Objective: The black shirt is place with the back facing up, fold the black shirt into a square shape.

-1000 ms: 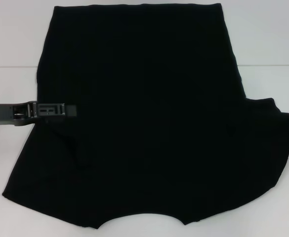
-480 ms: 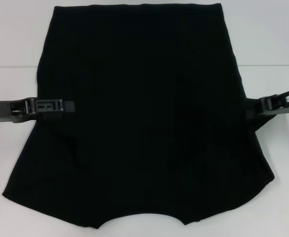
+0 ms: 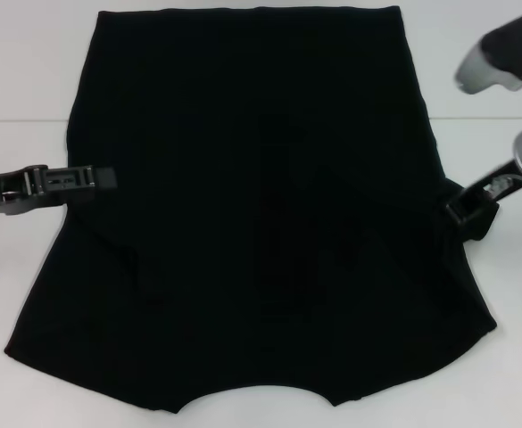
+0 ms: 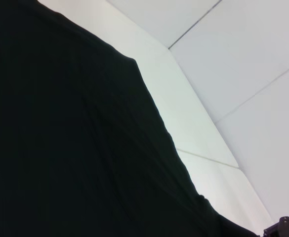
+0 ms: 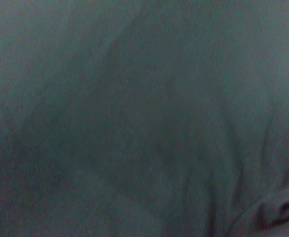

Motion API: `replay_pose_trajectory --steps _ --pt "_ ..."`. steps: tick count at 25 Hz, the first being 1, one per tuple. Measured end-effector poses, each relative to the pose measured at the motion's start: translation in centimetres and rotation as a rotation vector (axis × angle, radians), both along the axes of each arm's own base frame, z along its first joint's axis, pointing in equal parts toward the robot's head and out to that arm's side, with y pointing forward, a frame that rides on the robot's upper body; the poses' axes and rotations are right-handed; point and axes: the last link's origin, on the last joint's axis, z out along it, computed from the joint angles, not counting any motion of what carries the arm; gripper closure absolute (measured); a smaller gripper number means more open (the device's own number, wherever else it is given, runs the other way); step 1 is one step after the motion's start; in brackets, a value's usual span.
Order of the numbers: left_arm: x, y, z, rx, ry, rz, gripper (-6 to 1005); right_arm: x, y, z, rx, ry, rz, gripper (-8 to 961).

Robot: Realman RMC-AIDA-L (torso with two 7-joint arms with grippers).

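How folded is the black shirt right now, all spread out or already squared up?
Partly folded: the black shirt lies flat, left sleeve tucked in, right sleeve still being folded in, not yet square; its near edge flares wider.

Head view: bright, even overhead light on white table (image 3: 29, 80); no glare, shadows faint. Black shirt (image 3: 261, 196) swallows light, folds barely readable, dark gripper parts merge with it. Right arm housing (image 3: 506, 58) at frame corner blurred. Left wrist view: table bright, shirt (image 4: 60, 138) near featureless. Right wrist view: dim, soft, grey-green cast; cloth (image 5: 144, 118) fills frame, creases faint.
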Motion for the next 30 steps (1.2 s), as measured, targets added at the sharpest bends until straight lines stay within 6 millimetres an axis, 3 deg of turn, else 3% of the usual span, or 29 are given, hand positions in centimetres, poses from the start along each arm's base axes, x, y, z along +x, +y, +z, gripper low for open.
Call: replay_pose_trajectory --steps 9,16,23,27,30 --pt "-0.4 -0.1 0.5 0.029 -0.007 0.008 311 -3.1 0.5 -2.3 -0.004 -0.086 0.150 880" --pt "-0.8 -0.2 1.1 0.054 -0.016 0.021 320 -3.0 -0.7 -4.0 -0.098 -0.132 0.190 871" --pt "-0.8 -0.2 1.0 0.055 -0.017 0.021 329 -3.8 -0.8 -4.1 -0.114 -0.057 0.222 862" --pt "-0.8 -0.2 1.1 0.061 -0.025 0.022 335 -3.7 -0.4 -4.7 -0.090 -0.066 0.236 734" --pt "-0.9 -0.4 1.2 0.064 -0.034 0.025 338 -3.4 0.1 -4.0 -0.027 -0.021 0.204 639"
